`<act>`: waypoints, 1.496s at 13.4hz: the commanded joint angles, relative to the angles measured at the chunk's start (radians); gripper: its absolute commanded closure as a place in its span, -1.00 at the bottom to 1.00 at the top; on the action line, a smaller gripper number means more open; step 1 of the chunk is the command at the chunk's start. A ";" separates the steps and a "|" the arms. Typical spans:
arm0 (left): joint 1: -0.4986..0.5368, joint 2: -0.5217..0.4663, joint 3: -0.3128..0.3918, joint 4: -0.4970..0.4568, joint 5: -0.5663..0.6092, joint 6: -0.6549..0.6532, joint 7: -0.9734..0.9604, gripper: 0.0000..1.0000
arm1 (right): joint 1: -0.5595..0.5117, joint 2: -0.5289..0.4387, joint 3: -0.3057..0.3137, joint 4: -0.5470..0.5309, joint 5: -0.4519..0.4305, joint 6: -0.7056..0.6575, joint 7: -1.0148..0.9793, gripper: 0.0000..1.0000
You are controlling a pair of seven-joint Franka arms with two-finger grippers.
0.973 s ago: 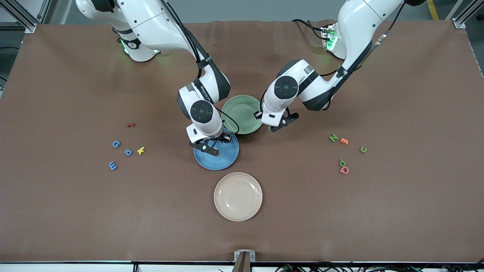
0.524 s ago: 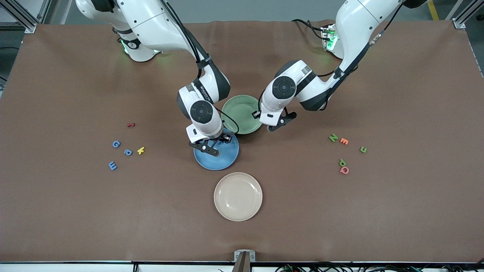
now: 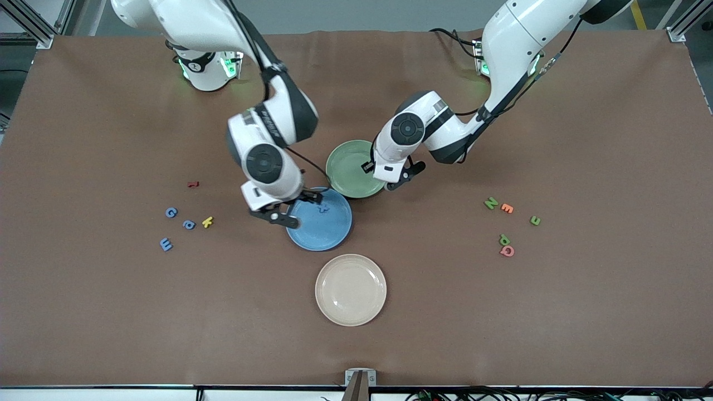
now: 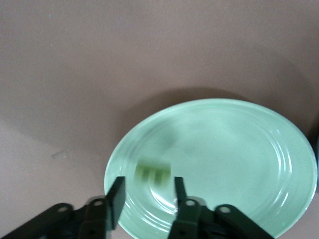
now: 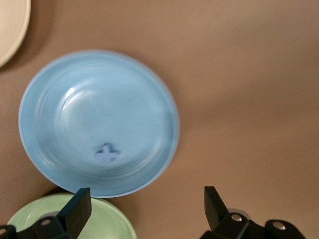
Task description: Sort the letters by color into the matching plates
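A small blue letter [image 3: 323, 210] [image 5: 107, 153] lies in the blue plate [image 3: 328, 231] [image 5: 99, 99]. My right gripper [image 3: 289, 209] [image 5: 145, 194] hangs open and empty over that plate's rim, on the side toward the right arm's end. My left gripper [image 3: 392, 181] [image 4: 148, 182] is over the rim of the pale green plate [image 3: 348, 164] [image 4: 224, 149], jaws apart. A blurred green letter [image 4: 153, 174] shows just below them over the plate, touching neither finger. Three blue letters [image 3: 171, 212] lie toward the right arm's end and three green letters [image 3: 491, 203] toward the left arm's end.
A cream plate [image 3: 350, 289] sits nearer the front camera than the blue plate. A yellow K [image 3: 208, 221] and a red letter [image 3: 193, 184] lie by the blue letters. An orange letter [image 3: 507, 208] and a pink one [image 3: 507, 250] lie among the green letters.
My right gripper opened, left the blue letter in the blue plate and drew toward the right arm's end. My left gripper moved over the green plate and parted its jaws from the green letter.
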State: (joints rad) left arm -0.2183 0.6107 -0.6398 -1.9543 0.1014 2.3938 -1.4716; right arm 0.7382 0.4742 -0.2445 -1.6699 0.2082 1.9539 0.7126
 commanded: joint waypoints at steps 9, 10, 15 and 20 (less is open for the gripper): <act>0.213 -0.094 0.003 0.023 0.231 -0.030 0.166 -1.00 | -0.181 -0.206 -0.210 -0.286 -0.135 0.014 -0.462 -1.00; 0.252 -0.094 0.003 0.023 0.254 -0.045 0.213 -0.99 | -0.218 -0.198 -0.210 -0.294 -0.135 0.028 -0.517 -1.00; 0.466 -0.141 -0.001 -0.029 0.356 -0.171 0.384 -0.98 | -0.321 -0.148 -0.205 -0.330 -0.118 0.218 -0.720 -1.00; 0.634 -0.276 -0.011 -0.225 0.354 -0.060 0.375 -0.95 | -0.333 -0.066 -0.203 -0.327 -0.020 0.318 -0.803 -1.00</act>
State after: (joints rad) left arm 0.3762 0.4372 -0.6373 -2.0510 0.4486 2.2572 -1.0859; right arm 0.4240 0.3867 -0.4636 -2.0023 0.1432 2.2500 -0.0526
